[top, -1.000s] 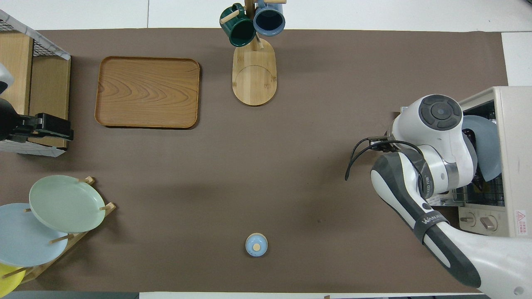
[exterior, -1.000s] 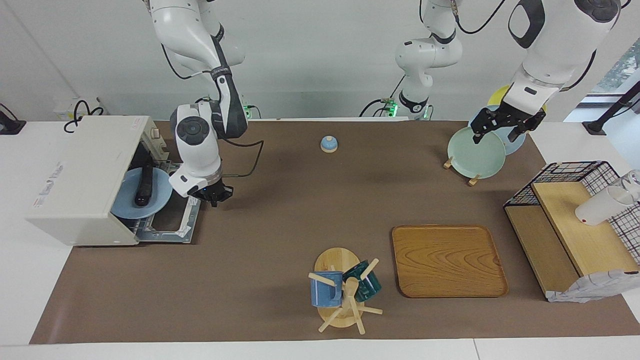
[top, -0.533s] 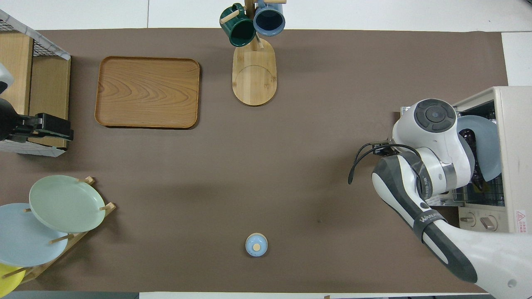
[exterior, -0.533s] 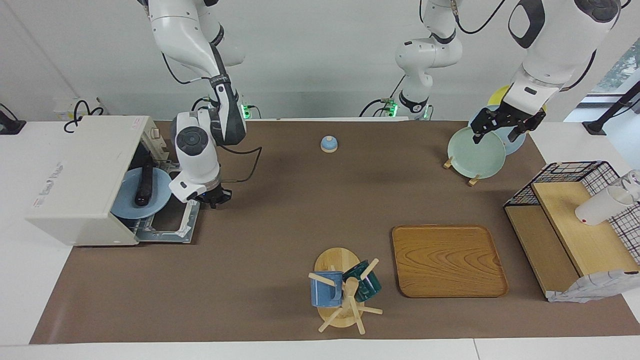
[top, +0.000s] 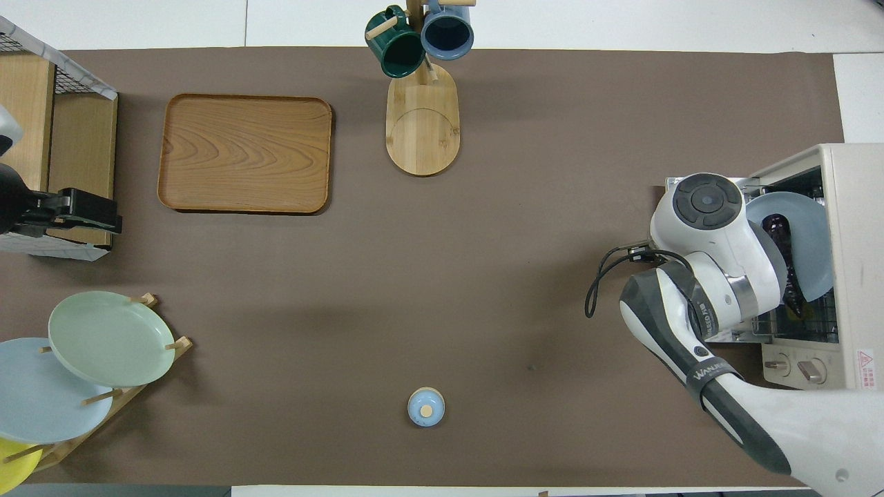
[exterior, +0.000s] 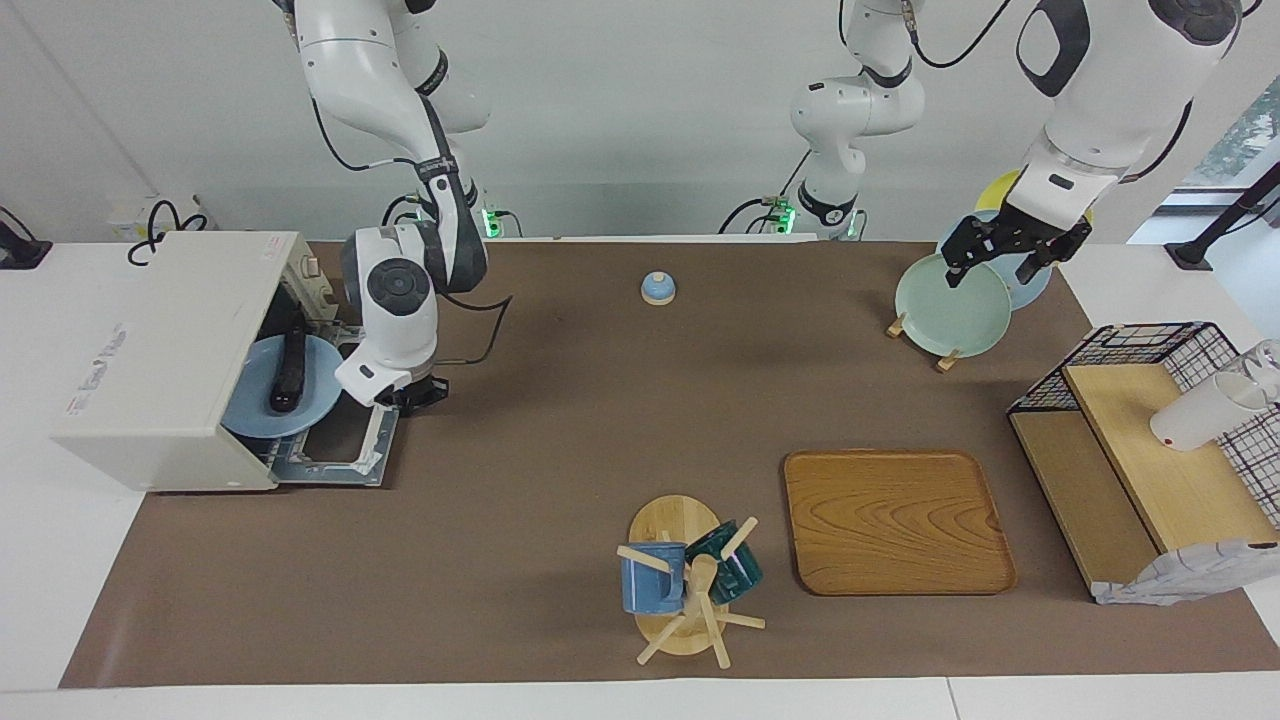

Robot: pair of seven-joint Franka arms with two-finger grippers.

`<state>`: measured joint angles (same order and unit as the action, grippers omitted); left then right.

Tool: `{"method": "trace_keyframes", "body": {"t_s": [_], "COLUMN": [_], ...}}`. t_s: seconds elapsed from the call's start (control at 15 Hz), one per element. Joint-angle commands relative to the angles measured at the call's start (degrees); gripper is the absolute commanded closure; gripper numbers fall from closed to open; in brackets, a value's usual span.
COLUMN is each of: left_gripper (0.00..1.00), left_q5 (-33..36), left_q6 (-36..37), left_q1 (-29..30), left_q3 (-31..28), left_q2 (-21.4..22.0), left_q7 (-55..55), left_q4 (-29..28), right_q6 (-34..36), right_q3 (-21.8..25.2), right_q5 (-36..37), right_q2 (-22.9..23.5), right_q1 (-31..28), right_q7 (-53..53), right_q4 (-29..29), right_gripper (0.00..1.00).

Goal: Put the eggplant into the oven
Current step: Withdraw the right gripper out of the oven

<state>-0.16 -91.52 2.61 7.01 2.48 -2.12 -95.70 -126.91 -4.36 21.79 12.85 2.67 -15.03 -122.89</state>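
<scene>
1. The oven (exterior: 160, 355) sits at the right arm's end of the surface (exterior: 560, 430), and its door (exterior: 335, 450) lies open and flat.
2. The eggplant (exterior: 290, 365) lies on a blue plate (exterior: 255, 410), and the plate rests in the oven's mouth, sticking partly out.
3. The right gripper (exterior: 415, 393) is low, just beside the open oven door, with its fingers clenched and nothing in them.
4. The left gripper (exterior: 1005, 255) waits well away from the oven, high over the other end of the surface, with its fingers spread apart and nothing in them.
</scene>
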Motion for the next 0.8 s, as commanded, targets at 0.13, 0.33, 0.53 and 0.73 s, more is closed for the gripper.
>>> {"method": "trace_keyframes", "body": {"t_s": [0.13, 0.33, 0.53, 0.73], "left_gripper": [0.0, 0.0, 0.0, 0.0], "left_q5": [-0.4, -0.4, -0.4, -0.4], "left_q6": [-0.2, -0.2, -0.2, -0.2], "left_q1": [0.7, 0.7, 0.7, 0.7], "left_q3": [0.4, 0.4, 0.4, 0.4], "left_q2": [1.6, 1.6, 1.6, 1.6], "left_q7": [0.2, 0.2, 0.2, 0.2], "left_q4": [-1.5, -1.5, -1.5, -1.5], "right_q6": [6.1, 10.6, 11.2, 12.0], "right_q3": [-0.1, -0.1, -0.2, -0.1], "right_q5": [3.2, 2.8, 2.3, 2.2], "right_q2": [-1.3, -2.7, -4.8, -6.2], "right_q1": [-1.3, -3.3, -6.6, -9.6], "right_q7": [0.8, 5.1, 11.5, 15.6], "right_q4": [4.4, 8.5, 9.1, 9.2], "right_gripper": [1.0, 1.0, 1.0, 1.0]}}
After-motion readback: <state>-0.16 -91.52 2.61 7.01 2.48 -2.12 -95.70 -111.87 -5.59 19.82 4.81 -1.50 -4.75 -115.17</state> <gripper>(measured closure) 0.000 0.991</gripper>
